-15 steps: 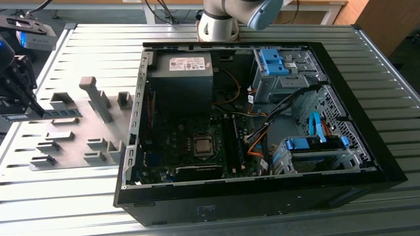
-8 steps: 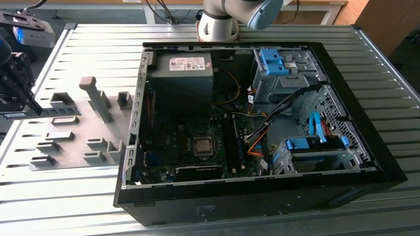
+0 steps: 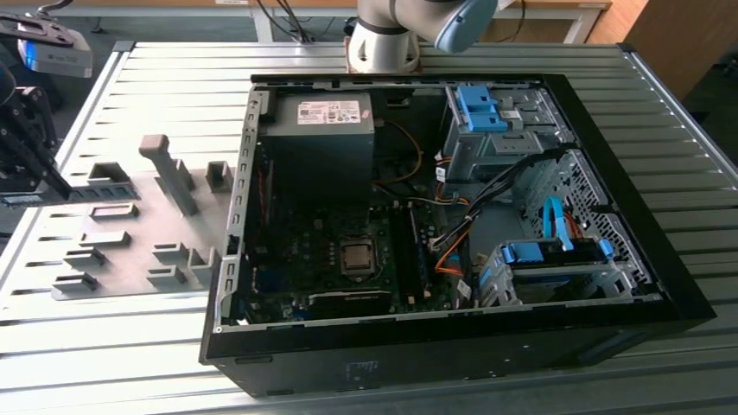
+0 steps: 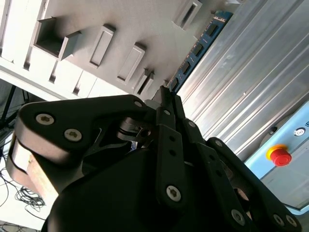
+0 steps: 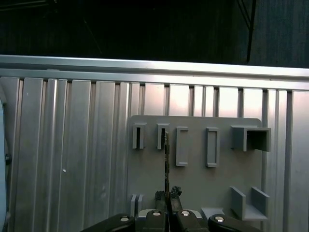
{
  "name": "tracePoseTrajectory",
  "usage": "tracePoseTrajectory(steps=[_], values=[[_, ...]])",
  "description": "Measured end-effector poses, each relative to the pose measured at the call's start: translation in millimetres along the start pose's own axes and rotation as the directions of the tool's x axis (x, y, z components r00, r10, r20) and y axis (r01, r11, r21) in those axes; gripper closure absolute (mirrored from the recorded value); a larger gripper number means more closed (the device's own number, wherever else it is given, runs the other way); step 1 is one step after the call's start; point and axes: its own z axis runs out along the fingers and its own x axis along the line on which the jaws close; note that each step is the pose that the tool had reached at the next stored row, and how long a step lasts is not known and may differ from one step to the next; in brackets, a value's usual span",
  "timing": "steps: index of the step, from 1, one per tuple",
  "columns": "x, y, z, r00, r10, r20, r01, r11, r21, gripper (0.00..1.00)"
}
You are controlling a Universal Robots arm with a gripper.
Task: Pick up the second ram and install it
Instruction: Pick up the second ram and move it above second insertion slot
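Aluminium slatted table (image 3: 138, 363) carries everything. Black PC case (image 3: 461, 354) lies open with its motherboard (image 3: 334, 259) and cables exposed, just beside the grey fixture plate (image 3: 133, 186), at the plate's edge toward the exterior view's right. Arm base (image 3: 384, 43) stands behind the case, well apart from the plate. The plate lies flat on the slats and is dotted with raised grey slot blocks (image 5: 182, 146) of mixed shapes. A light blue box with a red stop button (image 4: 280, 155) is across the slats from the plate in the second wrist view. Black gripper (image 5: 168, 195) hangs over the plate; in the exterior view it is at the plate's end toward the exterior view's left, away from the case. Fingers are closed, pinching one end of the second ram (image 4: 198, 48). The second wrist view shows the ram's blue-green board with a row of black chips, sticking straight out from the fingertips along the plate's edge where plate meets slats. In the first wrist view the ram is edge-on, a thin line running from the fingertips across the plate, with its far end next to a narrow slot block. Cannot tell whether that end touches the block or the plate. The ram is well apart from the case.
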Motion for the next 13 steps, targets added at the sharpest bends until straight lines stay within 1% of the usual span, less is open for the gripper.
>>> tracePoseTrajectory(steps=[13], values=[[0.0, 0.2, -11.6, 1.0000, 0.000, -0.0001, 0.000, 1.0000, -0.0001, 0.86]])
